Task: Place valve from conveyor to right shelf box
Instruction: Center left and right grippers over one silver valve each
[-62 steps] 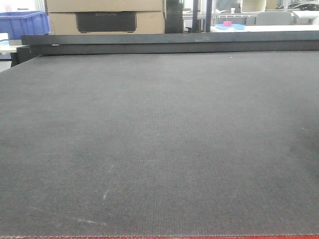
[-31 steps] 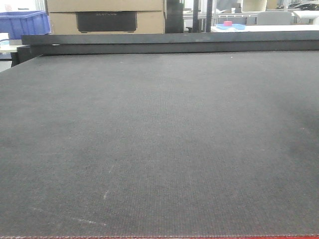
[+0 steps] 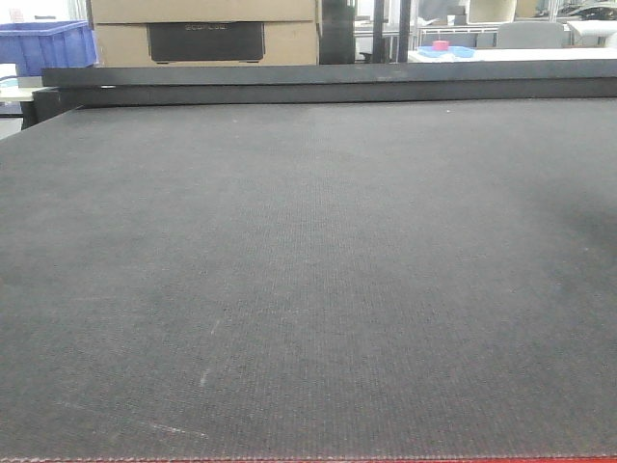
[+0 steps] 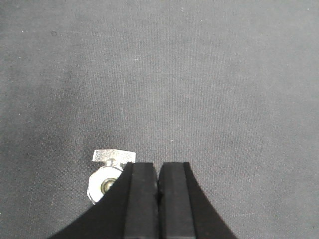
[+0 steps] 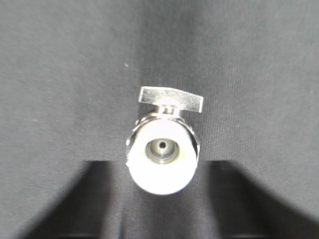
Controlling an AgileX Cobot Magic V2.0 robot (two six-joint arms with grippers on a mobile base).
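closed left claw (image 4: 158, 172) beside valve (image 4: 103, 182)

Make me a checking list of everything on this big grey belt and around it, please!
surface: dark grey woven conveyor belt, flat, with faint pale scuffs near the front edge.
job's things: small shiny silver metal valve with a flat handle, on the belt; shelf box not seen.
clutter: nothing seen.
grippers: left gripper, black pads shut together and empty, the valve beside it and partly hidden by one finger; right gripper, only blurred dark shapes either side of the valve, open or shut cannot be told.
cables: nothing seen.
surroundings: brown cardboard boxes, blue plastic crate and small pink object behind the belt.
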